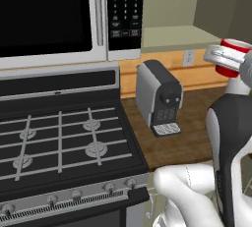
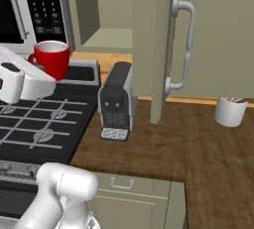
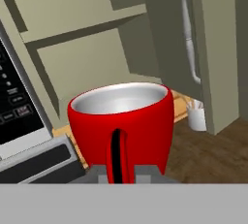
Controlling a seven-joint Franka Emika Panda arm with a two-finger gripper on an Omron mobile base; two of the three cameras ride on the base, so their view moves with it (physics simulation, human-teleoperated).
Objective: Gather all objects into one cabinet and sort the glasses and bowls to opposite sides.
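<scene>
Right of the stove (image 2: 34,119), gripper (image 3: 122,169) clamped tight on red cup (image 3: 123,121) by its handle, carrying toward open cabinet (image 2: 111,37); next needs placing on shelf, glasses' side

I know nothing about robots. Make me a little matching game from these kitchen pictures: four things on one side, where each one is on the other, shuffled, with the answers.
Things:
1. red cup
2. coffee machine
3. white utensil pot
4. microwave

Places:
A. above the stove
B. on the wooden counter, right of the open cabinet door
C. up in the air, held by its handle in the gripper
D. on the counter beside the stove

Pairs: 1-C, 2-D, 3-B, 4-A
</scene>
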